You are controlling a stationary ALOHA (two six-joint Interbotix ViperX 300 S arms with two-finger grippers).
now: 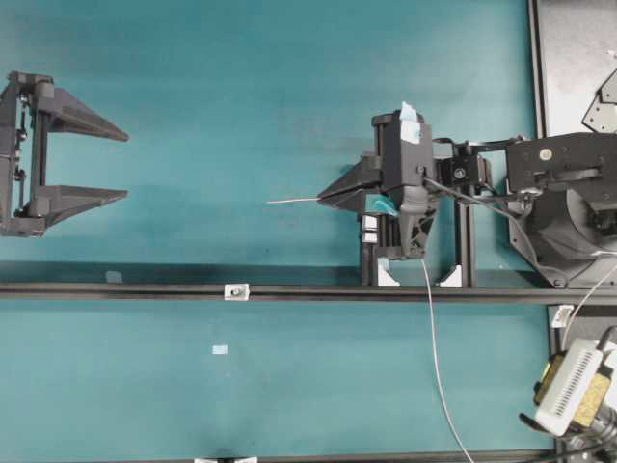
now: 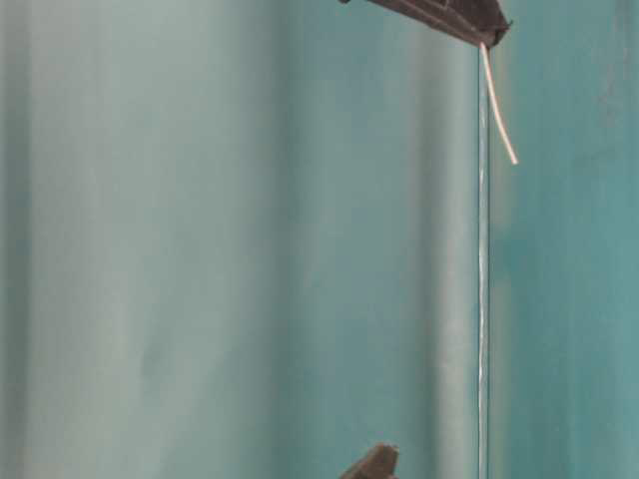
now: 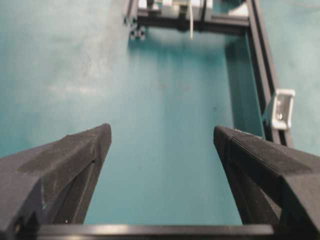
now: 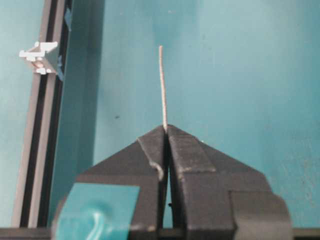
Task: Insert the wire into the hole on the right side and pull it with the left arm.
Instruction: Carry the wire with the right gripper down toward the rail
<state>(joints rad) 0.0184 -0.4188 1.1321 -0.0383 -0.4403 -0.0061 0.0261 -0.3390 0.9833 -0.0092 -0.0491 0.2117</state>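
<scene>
The teal counter [image 1: 193, 376] is crossed by a black rail [image 1: 289, 290] running side to side, and by that rail, under my right gripper, sits the small black frame with white fittings [image 1: 235, 290] I take to carry the hole, though the opening itself is too small for me to read from overhead. The wire [image 1: 294, 200] is in my right gripper [image 1: 333, 195], whose jaws are pressed together on it with the stiff tip sticking straight out ahead, as the right wrist view shows plainly; the slack trails back under the arm toward the near edge of the counter. That tip hangs over bare counter on the far side of the rail, well apart from the frame, so I judge the threading step is only at its approach. My left gripper [image 1: 120, 164] waits near the left edge, jaws wide apart and holding nothing. Next I'd need to bring the tip back right to the frame, line it up square with the hole, then feed it gently, since a thin wire will likely bend if it meets the frame's face.
</scene>
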